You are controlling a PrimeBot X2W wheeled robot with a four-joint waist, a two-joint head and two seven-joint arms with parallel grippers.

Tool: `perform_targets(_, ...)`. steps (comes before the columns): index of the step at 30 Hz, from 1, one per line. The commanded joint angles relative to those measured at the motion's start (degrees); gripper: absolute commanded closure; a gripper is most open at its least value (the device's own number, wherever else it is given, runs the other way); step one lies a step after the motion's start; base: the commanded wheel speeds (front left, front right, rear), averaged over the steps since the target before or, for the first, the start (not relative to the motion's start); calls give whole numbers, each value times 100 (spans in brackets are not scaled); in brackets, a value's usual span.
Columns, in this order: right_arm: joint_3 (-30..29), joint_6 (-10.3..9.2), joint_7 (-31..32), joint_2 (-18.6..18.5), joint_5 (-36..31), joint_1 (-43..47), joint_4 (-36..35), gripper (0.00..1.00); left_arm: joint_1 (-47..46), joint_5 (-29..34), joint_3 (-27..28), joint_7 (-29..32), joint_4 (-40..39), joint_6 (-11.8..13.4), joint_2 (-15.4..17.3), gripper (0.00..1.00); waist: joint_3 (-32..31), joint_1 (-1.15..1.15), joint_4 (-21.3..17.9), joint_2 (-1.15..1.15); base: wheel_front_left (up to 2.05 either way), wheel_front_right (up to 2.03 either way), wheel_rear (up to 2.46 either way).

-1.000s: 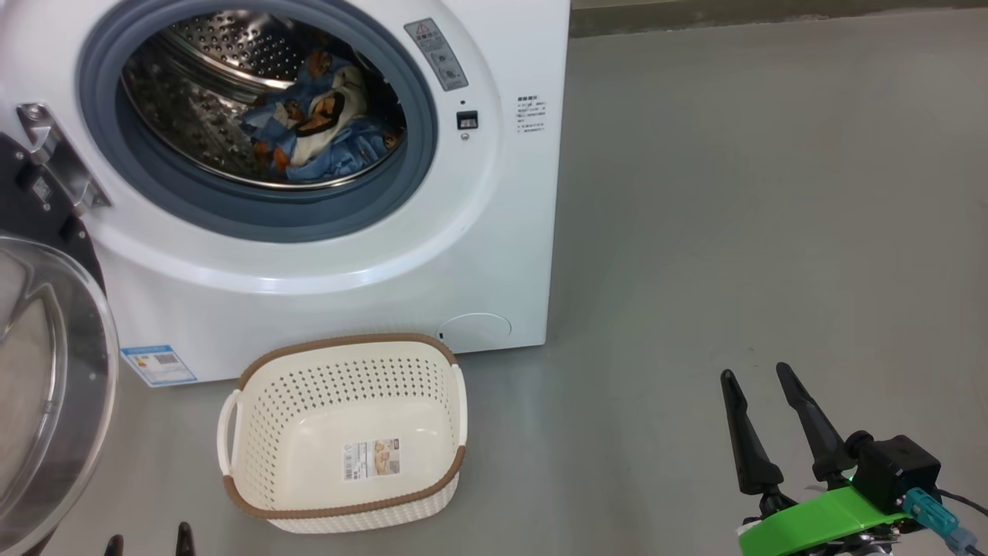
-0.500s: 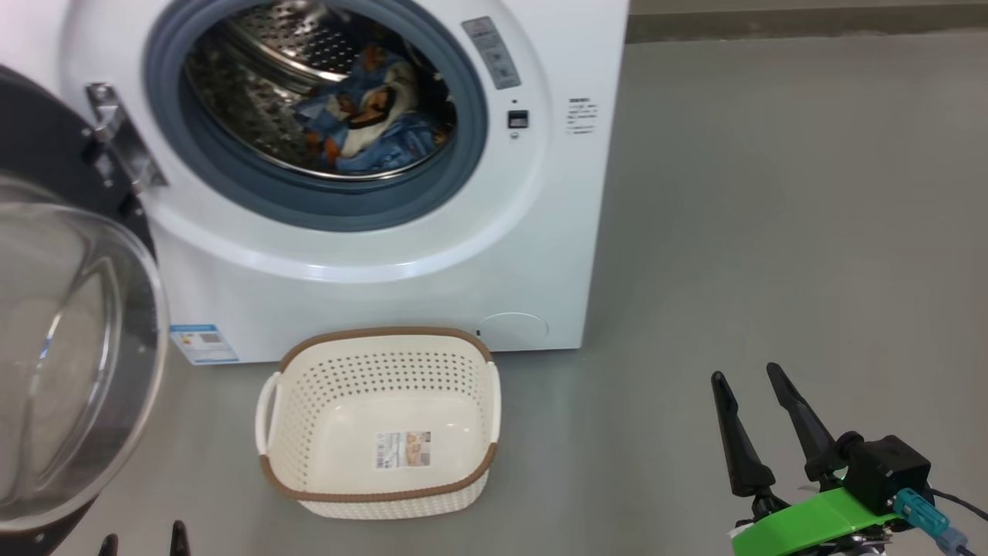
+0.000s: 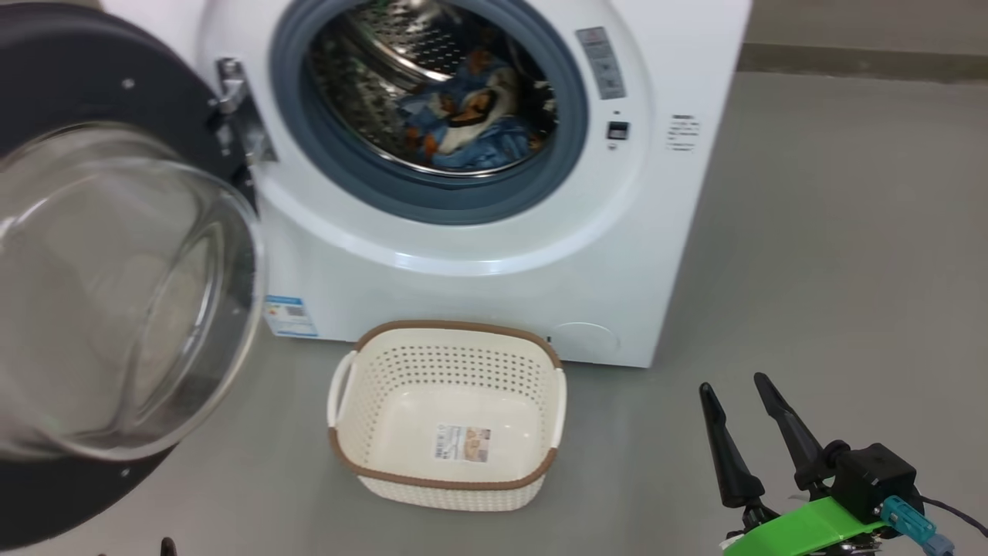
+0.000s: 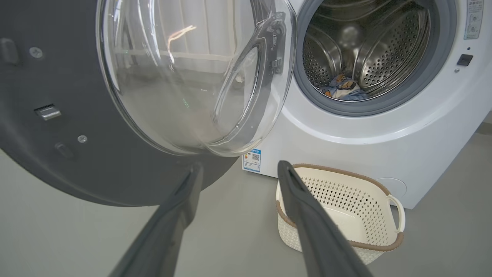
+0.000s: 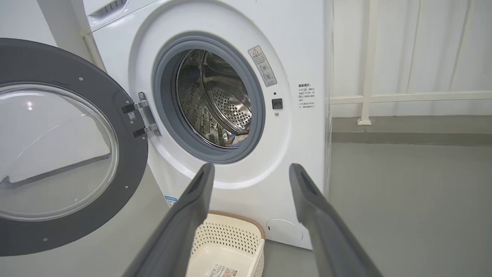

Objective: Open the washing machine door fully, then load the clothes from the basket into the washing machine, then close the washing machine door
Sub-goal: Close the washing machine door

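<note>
In my head view the washing machine door [image 3: 93, 69] runs off the picture at 9 o'clock, and the washing machine [image 3: 494, 255] is cut off at 12. My left gripper [image 4: 239, 166] is just one dark tip there, at 7. In my right wrist view the basket [image 5: 234, 236] is cut off at 6 o'clock, partly behind my right gripper [image 5: 251, 167]. Its label [image 3: 461, 443] is too small to read.

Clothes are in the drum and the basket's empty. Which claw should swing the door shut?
Left. The left claw, open, points at the washing machine door, which hangs open on the robot's left. The right claw sits right of the basket, far from the door.
</note>
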Motion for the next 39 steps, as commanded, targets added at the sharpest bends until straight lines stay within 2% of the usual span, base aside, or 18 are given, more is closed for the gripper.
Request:
perform_targets(1, 168, 35, -27, -10, -34, -50, -128, 0, -177, -58, 218, -48, -65, 46, 52, 0, -62, 0, 299, 0, 0, 0, 0)
perform_targets(22, 386, 35, -27, -10, -171, -128, -82, 0, -218, -217, 166, -48, -62, 201, 52, 0, 67, 0, 1365, 0, 0, 0, 0)
perform_targets(39, 481, 35, -27, -10, -226, -249, -20, 0, -179, -331, 49, -48, -267, 410, 52, 0, 159, 0, 1704, 0, 0, 0, 0)
